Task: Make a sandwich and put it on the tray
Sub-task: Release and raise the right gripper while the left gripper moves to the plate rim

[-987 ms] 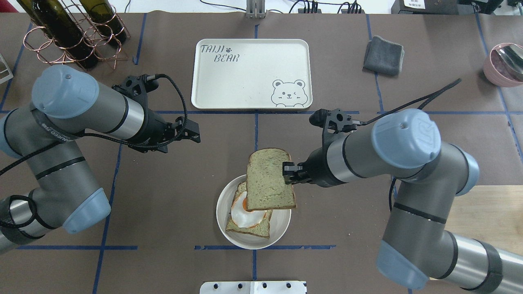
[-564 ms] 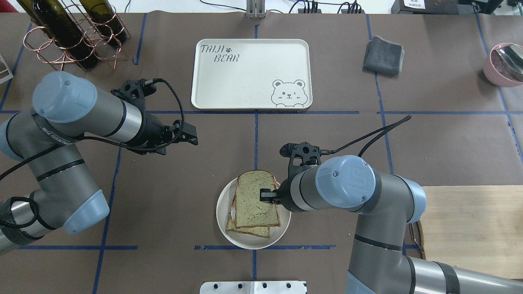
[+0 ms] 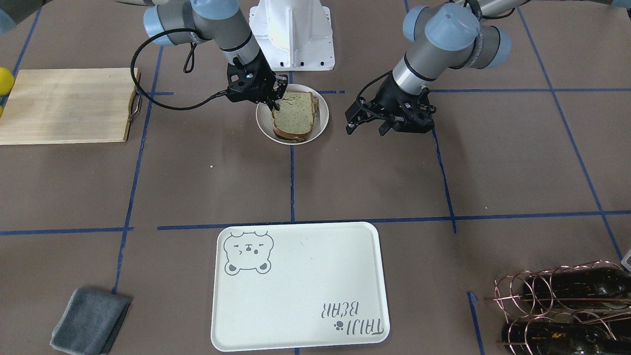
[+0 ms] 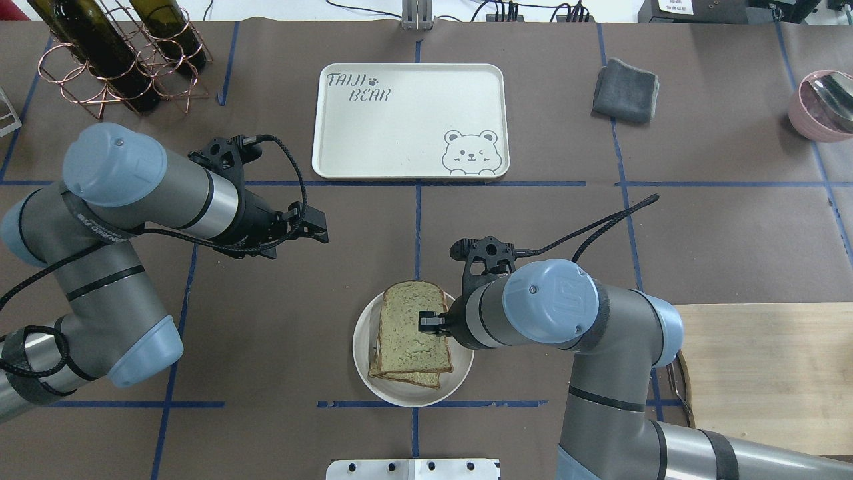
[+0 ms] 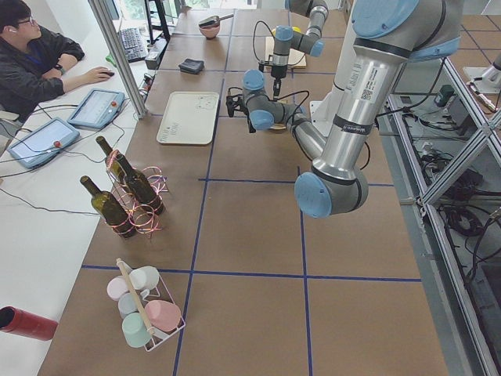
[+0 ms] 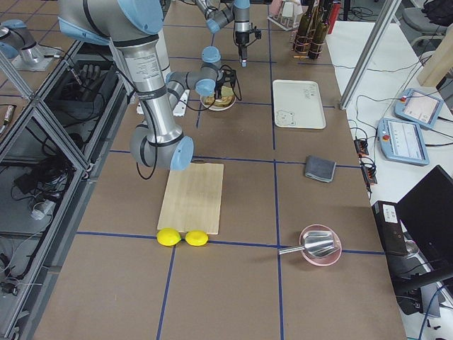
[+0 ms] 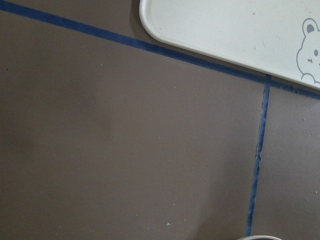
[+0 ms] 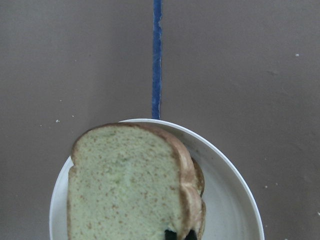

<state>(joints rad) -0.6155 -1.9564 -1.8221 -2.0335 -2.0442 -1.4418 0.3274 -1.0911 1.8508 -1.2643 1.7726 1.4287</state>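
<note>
The sandwich sits in a small round white dish [image 4: 460, 370]. Its top bread slice [image 4: 408, 330] lies over the lower slice [image 4: 408, 379], and the egg is hidden between them. My right gripper [image 4: 432, 323] is shut on the top slice's right edge, low over the dish; it also shows in the front view [image 3: 274, 101] above the sandwich [image 3: 293, 117]. The right wrist view shows the slice [image 8: 125, 185] and the dish rim [image 8: 235, 200]. My left gripper [image 4: 321, 225] hovers open and empty left of the dish. The cream tray [image 4: 413, 127] with the bear drawing lies empty beyond.
A wooden board [image 4: 766, 367] lies at the right front. A grey cloth [image 4: 626, 90] and a pink bowl [image 4: 823, 103] sit at the back right. A wire rack of wine bottles [image 4: 113, 53] stands at the back left. Two lemons [image 6: 182, 237] lie by the board.
My right gripper came down and back with the top slice, from above the dish's far edge onto the egg and lower slice. The egg is now covered. My left arm barely shifted.
</note>
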